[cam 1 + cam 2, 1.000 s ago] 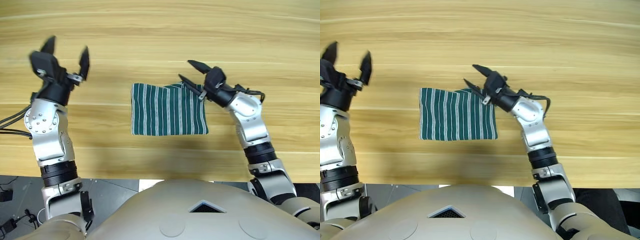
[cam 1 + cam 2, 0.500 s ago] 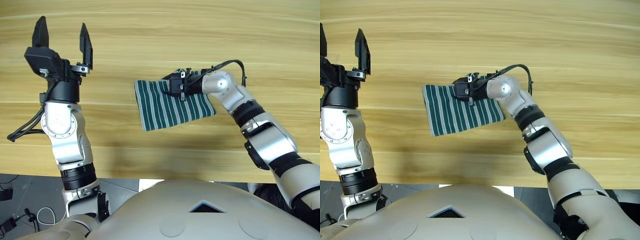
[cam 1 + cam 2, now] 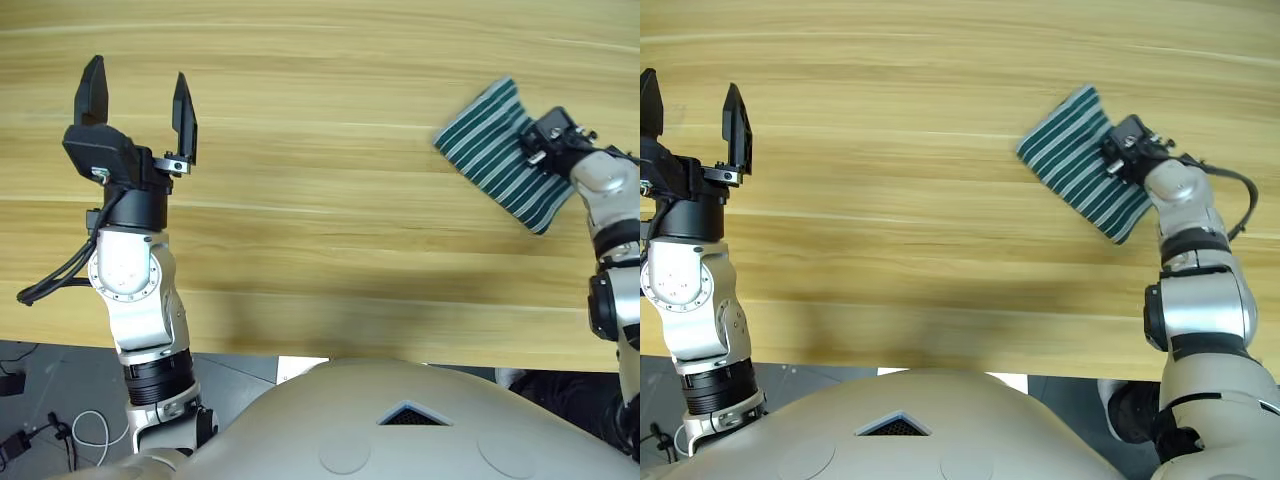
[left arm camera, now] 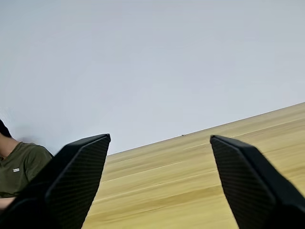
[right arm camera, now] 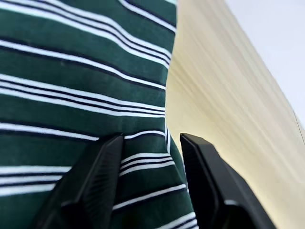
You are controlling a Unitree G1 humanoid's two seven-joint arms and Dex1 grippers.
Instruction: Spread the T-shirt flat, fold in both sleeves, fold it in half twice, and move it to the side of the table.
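- T-shirt (image 3: 490,150) is folded up into a small pad, dark green with thin white stripes
- It lies on the wooden table (image 3: 320,200), in the upper right of the left eye view, and it sits at a slant
- One short end points to the top of the frame, and the other end is lower, near the right edge
- The right gripper (image 3: 545,145) is on the right side of the T-shirt and pinches the cloth
- In the right wrist view the stripy cloth sits between its two black fingers (image 5: 95,181)
- The left gripper (image 3: 137,78) is in the upper left of the frame, well apart from the T-shirt
- Its two black fingers (image 4: 71,176) are spread wide and hold nothing
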